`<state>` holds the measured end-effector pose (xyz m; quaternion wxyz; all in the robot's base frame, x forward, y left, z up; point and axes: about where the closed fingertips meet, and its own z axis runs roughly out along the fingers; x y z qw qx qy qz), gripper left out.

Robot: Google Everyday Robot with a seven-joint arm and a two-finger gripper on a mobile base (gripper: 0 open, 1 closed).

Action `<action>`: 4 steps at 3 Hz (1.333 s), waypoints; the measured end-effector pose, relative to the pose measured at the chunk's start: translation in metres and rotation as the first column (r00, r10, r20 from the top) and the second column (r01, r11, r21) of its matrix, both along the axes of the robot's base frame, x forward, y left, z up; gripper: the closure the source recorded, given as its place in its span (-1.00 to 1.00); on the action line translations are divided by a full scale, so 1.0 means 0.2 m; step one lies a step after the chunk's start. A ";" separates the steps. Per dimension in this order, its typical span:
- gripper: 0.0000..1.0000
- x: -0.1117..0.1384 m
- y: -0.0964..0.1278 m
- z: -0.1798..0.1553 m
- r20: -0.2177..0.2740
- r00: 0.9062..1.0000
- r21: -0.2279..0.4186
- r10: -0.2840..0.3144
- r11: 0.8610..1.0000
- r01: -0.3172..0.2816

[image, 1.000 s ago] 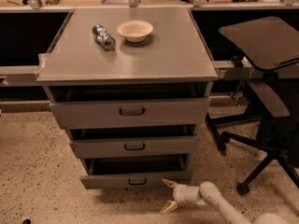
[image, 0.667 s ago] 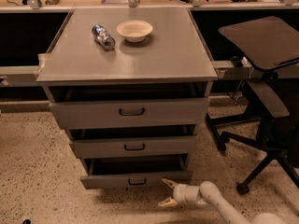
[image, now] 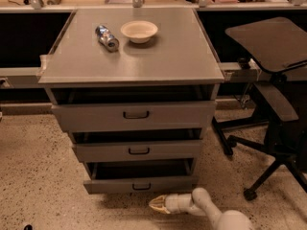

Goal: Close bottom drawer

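Observation:
The bottom drawer (image: 115,185) is the lowest and narrowest grey front of the cabinet, with a small dark handle (image: 141,186). It is pulled out a little, and a dark gap shows above its front. My gripper (image: 156,204) is low over the floor, just in front of and below the drawer front, slightly right of the handle. Its tan fingers (image: 154,202) point left and lie together, holding nothing. The white arm (image: 211,211) comes in from the lower right.
The middle drawer (image: 105,152) and top drawer (image: 96,117) also stand slightly open. A can (image: 107,37) and a bowl (image: 138,31) sit on the cabinet top (image: 172,56). An office chair (image: 273,104) stands close on the right. The floor is speckled.
My gripper has moved a little left along the drawer front, and its fingers, spread apart before, have come together. The drawer has not visibly moved.

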<state>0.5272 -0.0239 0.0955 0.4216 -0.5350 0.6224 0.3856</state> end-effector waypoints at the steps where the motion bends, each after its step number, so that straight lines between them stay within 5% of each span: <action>1: 0.90 -0.09 0.26 -0.04 -0.045 0.992 0.126 0.121 0.986 -0.114; 2: 1.00 -0.04 0.30 -0.01 -0.032 0.987 0.143 0.157 0.978 -0.151; 4: 1.00 0.02 0.29 -0.01 -0.006 0.993 0.122 0.121 0.985 -0.119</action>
